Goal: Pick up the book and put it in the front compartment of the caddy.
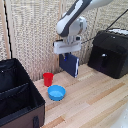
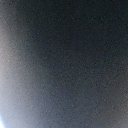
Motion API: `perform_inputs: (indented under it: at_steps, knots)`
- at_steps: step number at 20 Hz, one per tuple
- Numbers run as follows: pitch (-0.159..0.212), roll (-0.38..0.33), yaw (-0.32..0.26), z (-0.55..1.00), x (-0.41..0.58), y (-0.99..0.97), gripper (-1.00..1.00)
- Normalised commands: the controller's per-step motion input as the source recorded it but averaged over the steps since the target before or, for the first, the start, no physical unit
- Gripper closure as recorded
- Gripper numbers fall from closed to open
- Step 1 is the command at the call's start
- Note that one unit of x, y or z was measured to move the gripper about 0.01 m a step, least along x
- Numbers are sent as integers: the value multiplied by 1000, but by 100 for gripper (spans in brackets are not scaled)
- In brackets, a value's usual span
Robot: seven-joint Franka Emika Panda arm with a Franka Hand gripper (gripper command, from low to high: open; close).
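At the back of the wooden table (image 1: pixel 95 102), your gripper (image 1: pixel 67 51) holds the book (image 1: pixel 70 64), which hangs upright clear of the table, near the wall. Its top edge is tucked between the fingers, which have closed on it; the wrist view shows only a dark blur, likely the cover pressed close to the lens. The book hangs by its thin top edge, pinched from above. The caddy (image 1: pixel 20 97) waits at the exterior view's left, well apart. The red cup (image 1: pixel 48 79) and blue bowl (image 1: pixel 56 92) lie between, so you should carry it high.
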Motion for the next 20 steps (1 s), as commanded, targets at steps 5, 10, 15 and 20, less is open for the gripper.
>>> perform_inputs:
  at_steps: [5,10,15,20]
  knots:
    - [3,0,-342,803,0,-19,100]
    - [8,0,-346,779,0,-17,100]
    - [-42,0,-323,717,-38,63,100]
    - [-47,13,-293,599,-45,193,100]
